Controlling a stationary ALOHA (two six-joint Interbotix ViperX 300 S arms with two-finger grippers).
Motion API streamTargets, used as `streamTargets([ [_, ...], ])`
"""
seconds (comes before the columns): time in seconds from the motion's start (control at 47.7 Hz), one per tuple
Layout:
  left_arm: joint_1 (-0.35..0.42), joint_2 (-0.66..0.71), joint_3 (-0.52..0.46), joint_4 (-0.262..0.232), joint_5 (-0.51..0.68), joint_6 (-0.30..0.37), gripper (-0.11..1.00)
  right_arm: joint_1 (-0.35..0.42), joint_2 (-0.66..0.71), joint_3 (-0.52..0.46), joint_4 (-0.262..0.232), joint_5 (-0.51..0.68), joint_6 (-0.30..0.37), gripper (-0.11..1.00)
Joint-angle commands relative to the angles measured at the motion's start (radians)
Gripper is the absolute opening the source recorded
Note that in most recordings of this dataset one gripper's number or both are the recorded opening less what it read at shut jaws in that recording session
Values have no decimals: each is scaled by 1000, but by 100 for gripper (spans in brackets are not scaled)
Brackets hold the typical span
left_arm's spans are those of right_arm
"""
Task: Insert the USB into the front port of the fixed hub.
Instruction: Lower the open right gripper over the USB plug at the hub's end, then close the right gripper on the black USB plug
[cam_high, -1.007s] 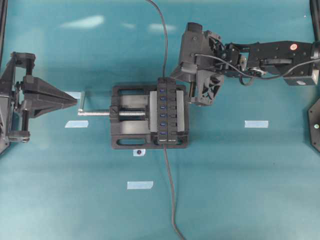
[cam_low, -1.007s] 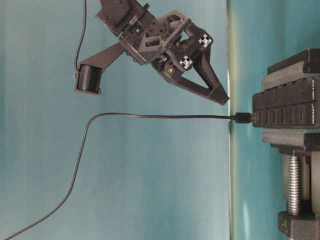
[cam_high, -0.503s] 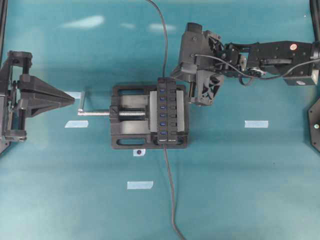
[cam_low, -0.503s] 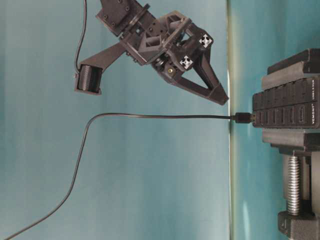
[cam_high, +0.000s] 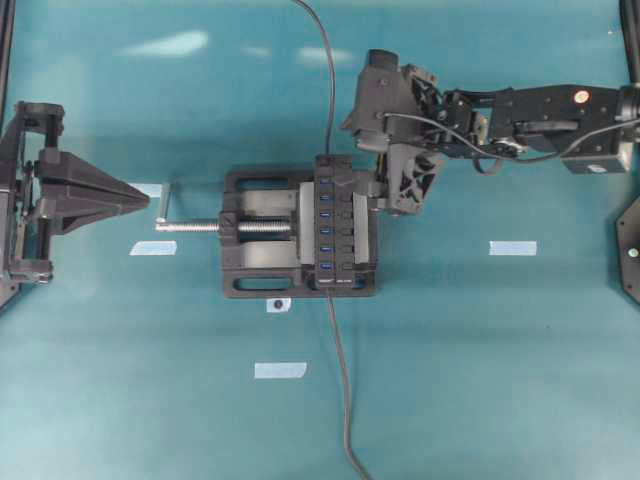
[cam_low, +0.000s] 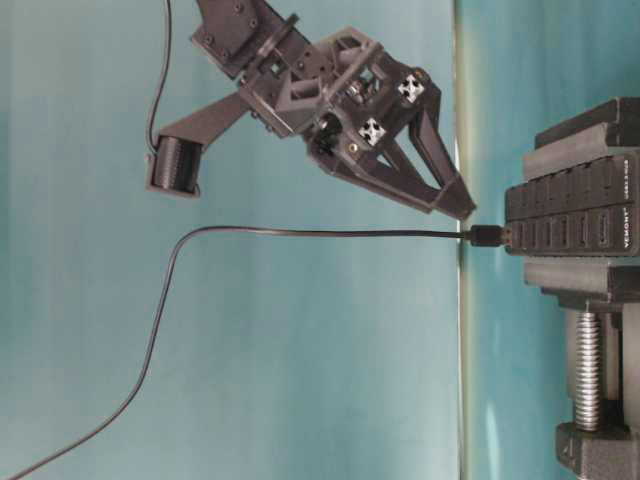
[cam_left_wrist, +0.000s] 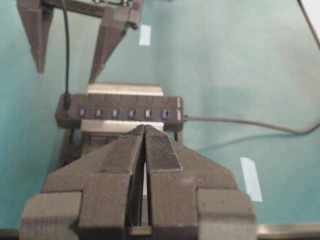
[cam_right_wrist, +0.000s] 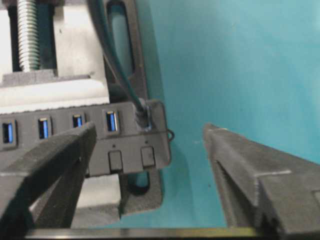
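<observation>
USB (cam_right_wrist: 143, 116) tip hidden inside hub (cam_right_wrist: 80, 137).

Teal table (cam_high: 500, 350) under black vise (cam_high: 262, 247) (tape strips (cam_high: 279, 370) around)

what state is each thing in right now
USB: plugged into the hub's end port
fixed hub: clamped in the vise
vise: closed on the hub
right pincer: open, holding nothing
left pincer: shut, empty
</observation>
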Motion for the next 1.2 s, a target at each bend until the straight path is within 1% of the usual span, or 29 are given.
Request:
streamTargets([
  [0.0,3,2,-21,3,-9,-2,0,5,-11,-31,0,-9,-5,84],
  [0.336,3,0,-17,3,-9,0,0,5,41,-72,2,-6,-8,84],
  [1.027,3,-3,-15,3,-9,-2,0,5,60,-77,2,-5,-8,83],
  [1.174,3,-3,-15,3,-9,-2,0,5,60,-77,2,-3,-8,81],
])
